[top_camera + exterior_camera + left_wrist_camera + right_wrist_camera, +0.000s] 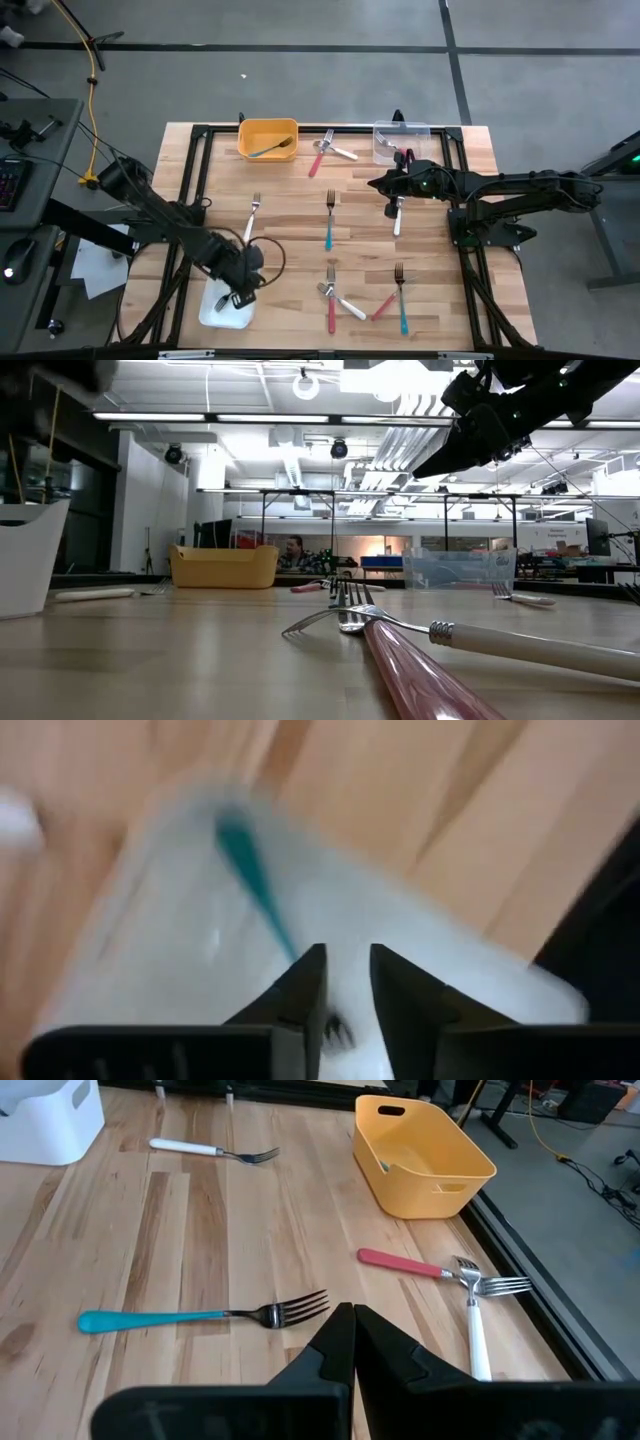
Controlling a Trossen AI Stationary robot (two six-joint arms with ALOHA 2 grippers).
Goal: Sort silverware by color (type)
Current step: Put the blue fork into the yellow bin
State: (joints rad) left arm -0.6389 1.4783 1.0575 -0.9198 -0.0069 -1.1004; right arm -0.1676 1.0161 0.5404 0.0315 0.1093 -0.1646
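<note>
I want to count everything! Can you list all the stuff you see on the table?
Red forks: three, red handles, loose on the table.
White forks: four, white handles, loose on the table.
Teal forks: two loose on the table, one more inside the white bin.
Yellow bin: one, at the table's edge, one fork inside.
Clear bin: one, beside the yellow bin; contents hard to tell.
White bin: one, corner on the left arm's side.
Table: one, light wood.
Left claw: open, over the white bin.
Right claw: shut, empty, near the clear bin.
</note>
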